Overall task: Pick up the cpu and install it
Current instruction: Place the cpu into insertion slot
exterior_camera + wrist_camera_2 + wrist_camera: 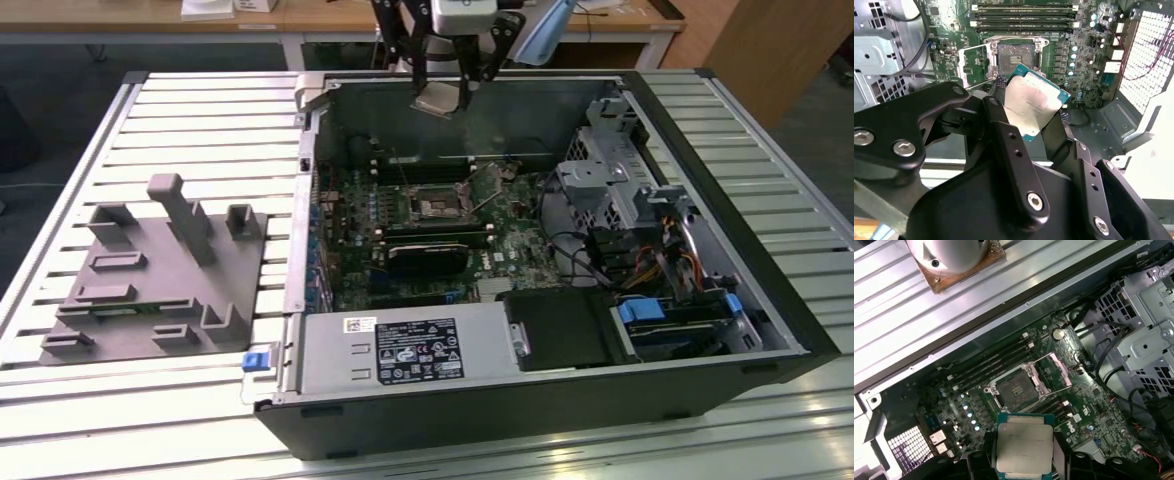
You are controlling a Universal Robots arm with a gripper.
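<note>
Gripper holding the cpu in the air over the open computer case.
The gripper (449,88) is pinched on the cpu (1032,104), its fingers (1004,135) clamping two opposite edges, with the silver top tilted. The chip hangs clear of the motherboard (961,390), high above the socket (1016,390), whose metal frame is swung open. The case (534,425) lies on its side on a slatted table (200,110), and a grey fixture (154,270) sits beside the case's edge on the exterior view's left.
</note>
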